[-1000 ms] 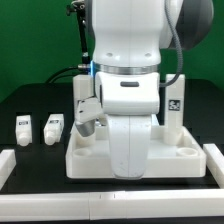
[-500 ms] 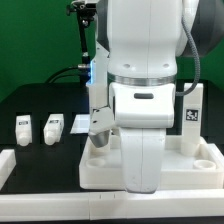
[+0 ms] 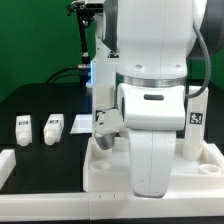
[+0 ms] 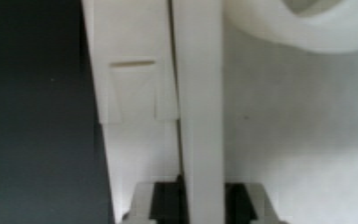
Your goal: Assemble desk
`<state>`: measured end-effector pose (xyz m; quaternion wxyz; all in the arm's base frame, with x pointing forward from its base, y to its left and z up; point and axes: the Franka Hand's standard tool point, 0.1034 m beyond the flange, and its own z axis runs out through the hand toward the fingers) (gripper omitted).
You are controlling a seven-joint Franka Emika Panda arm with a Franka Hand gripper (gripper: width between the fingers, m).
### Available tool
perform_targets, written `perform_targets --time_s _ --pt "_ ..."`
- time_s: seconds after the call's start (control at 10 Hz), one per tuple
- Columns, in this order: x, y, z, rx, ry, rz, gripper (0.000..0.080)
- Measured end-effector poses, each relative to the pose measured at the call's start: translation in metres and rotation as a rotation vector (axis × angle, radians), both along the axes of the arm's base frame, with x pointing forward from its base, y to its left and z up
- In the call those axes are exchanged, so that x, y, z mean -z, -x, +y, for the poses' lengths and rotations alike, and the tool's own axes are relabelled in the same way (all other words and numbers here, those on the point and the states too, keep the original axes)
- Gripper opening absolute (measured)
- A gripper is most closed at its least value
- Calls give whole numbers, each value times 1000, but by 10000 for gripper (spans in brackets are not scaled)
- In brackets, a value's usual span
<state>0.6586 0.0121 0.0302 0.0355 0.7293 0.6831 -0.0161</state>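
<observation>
The white desk tabletop point(image 3: 105, 165) lies on the black table with a tagged leg point(image 3: 196, 118) standing up at its right in the exterior view. My gripper point(image 3: 148, 188) reaches down at the slab's near edge, mostly hidden by my own hand. In the wrist view my gripper point(image 4: 197, 205) is shut on a thin white edge of the tabletop point(image 4: 194, 100); the dark fingers point(image 4: 155, 205) press both sides of it. A round hole point(image 4: 318, 20) shows in the slab. Two loose white tagged legs point(image 3: 22, 128) point(image 3: 53, 128) lie at the exterior view's left.
A small flat white piece point(image 3: 78, 123) lies beside the loose legs. A white rail point(image 3: 6, 165) borders the table at the near left. My big white arm point(image 3: 150, 60) hides the middle of the scene. The green wall and cables stand behind.
The tabletop and my arm have moved together toward the exterior view's right. The two loose legs have not moved.
</observation>
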Motion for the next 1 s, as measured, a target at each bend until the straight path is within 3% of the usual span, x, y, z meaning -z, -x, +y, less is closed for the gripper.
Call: perform_targets --time_s 0.5,0.7,0.8,0.9,1.0 --pt "-1 0 -1 3 10 -2 57" --pt "-24 -1 -2 39 13 9 393" --pt "-37 -1 -4 45 13 9 393" --pt "-55 1 -8 62 12 2 562" --pt "-68 4 -19 98 16 -5 562"
